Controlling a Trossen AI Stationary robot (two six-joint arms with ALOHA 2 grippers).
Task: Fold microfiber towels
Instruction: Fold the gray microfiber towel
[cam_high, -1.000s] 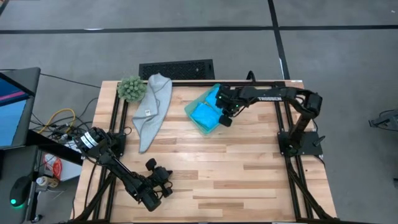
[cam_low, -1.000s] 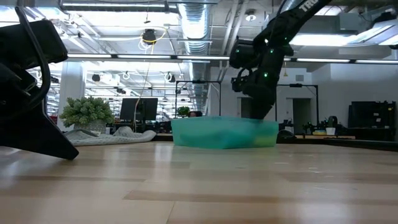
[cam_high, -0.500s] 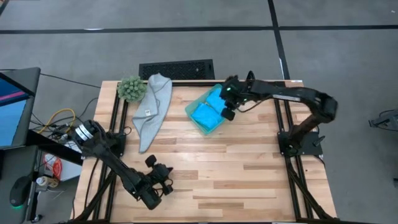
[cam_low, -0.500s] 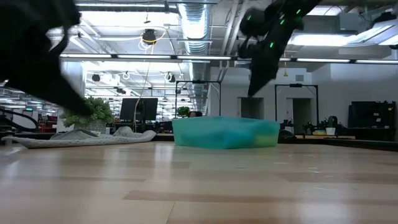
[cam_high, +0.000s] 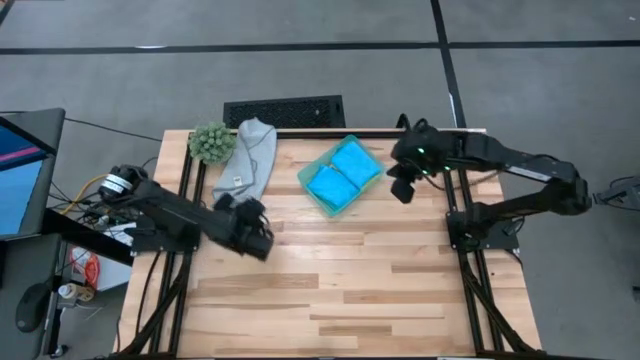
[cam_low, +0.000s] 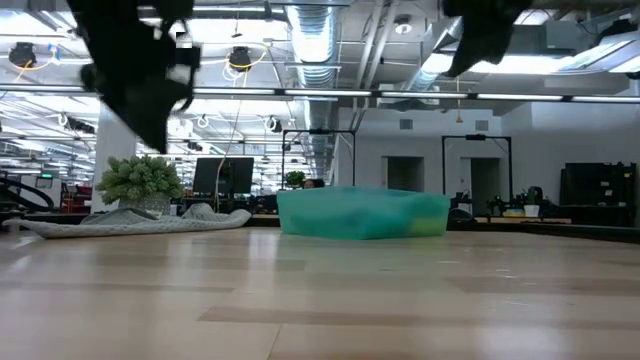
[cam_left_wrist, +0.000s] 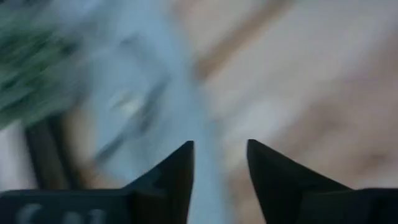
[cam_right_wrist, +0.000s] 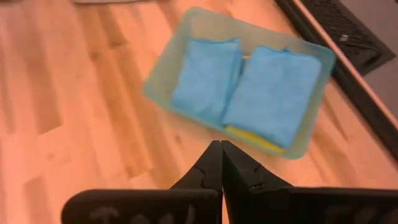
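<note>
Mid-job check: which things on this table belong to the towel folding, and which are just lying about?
Job:
- limp light grey microfiber towel with small tag, unfolded
- two folded sky-blue towels
- folded yellow towel beneath them
- translucent teal-green tray holding the folded towels

Lying about:
- fuzzy green plant ball

The wooden counter (cam_high: 380, 290) lies bare in front; the translucent teal tray (cam_high: 312, 190), limp grey towel (cam_high: 250, 160) and fuzzy green plant ball (cam_high: 211, 142) crowd its back.

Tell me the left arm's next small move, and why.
Probably lower the left gripper onto the near end of the grey towel. It lies unfolded beside the plant, while two blue towels already sit folded in the tray. The gripper's fingers are apart.
</note>
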